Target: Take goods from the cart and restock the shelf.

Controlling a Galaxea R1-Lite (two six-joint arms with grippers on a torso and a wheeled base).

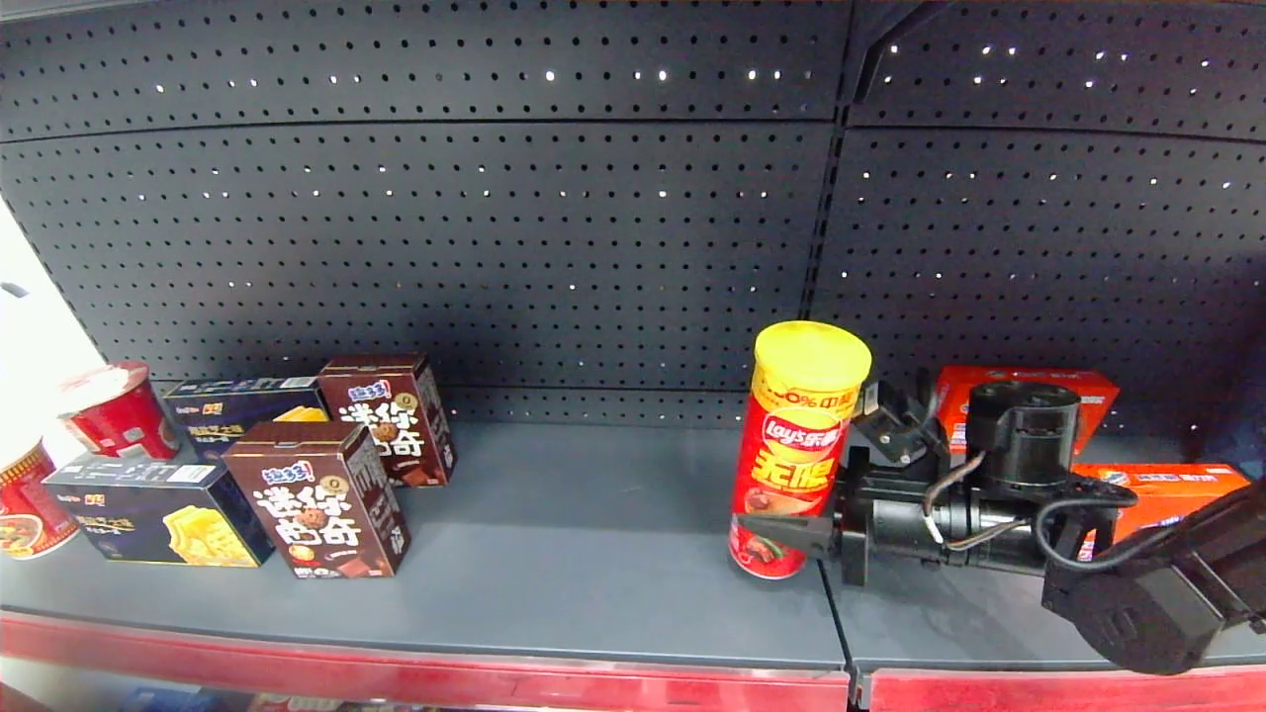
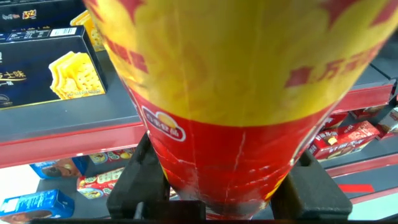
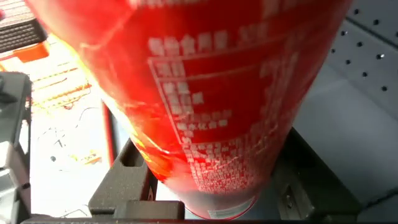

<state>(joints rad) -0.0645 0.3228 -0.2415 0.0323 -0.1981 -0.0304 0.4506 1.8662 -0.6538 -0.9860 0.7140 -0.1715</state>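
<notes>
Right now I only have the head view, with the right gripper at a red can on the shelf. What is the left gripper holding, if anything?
Observer: The left gripper is shut on a yellow-and-red can, with a finger on each side.
Operator: Where is it relative to the shelf?
Observer: It seems to be out in front of the red shelf edge, near a dark blue box. More goods sit on a lower level beneath.
Operator: Does the right gripper have both fingers on its can?
Observer: Yes. In the right wrist view the red can sits between both fingers of the right gripper.
</notes>
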